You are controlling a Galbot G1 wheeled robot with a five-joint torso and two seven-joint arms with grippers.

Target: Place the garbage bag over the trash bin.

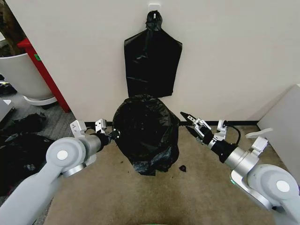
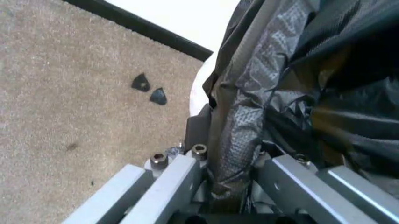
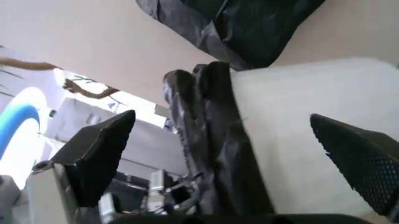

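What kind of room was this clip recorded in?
Probably an office or lab corner set up for testing: beige carpet, a plain white wall with a black baseboard, and a bunch of spare black bags hung above the bagged trash bin.

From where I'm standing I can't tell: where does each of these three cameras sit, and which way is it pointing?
Head view: on the robot's head, looking forward and down at the garbage bag draped over the trash bin by the wall; both arms show, left claw at the bag, right claw open beside it.
Left wrist view: on the left arm, looking along its fingers, shut on a fold of bag, carpet behind.
Right wrist view: on the right arm, looking between its spread fingers at bag plastic and the bin's white side.
All three share the bag.
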